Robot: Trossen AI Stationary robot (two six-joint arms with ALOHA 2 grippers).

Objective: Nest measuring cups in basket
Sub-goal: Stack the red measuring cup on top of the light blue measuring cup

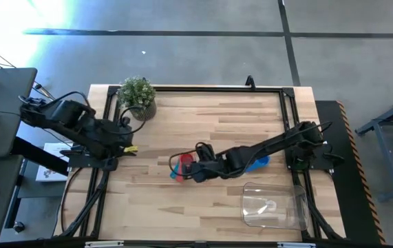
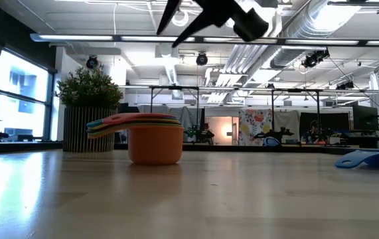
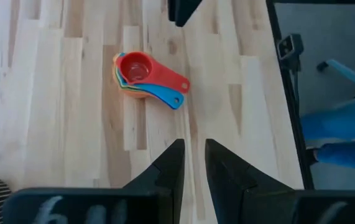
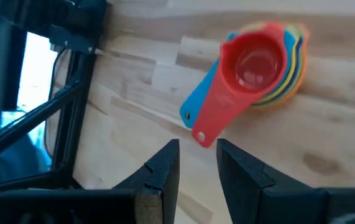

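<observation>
High view pictures are dominated by the wooden table (image 1: 182,117), with the clear basket (image 1: 273,205) seen at its lower right and a potted plant (image 1: 137,96) at its upper left. Near the frame's centre the right gripper (image 1: 199,167) is held over the nested stack of measuring cups (image 1: 181,165), while one blue cup (image 1: 259,162) is left apart under the arm. The left gripper (image 1: 124,138) is parked at the left edge. In the right wrist view the narrowly parted fingers (image 4: 165,168) are seen empty, just short of the stack (image 4: 261,65), whose handles are pointed toward them; the right arm is judged nearer.
</observation>
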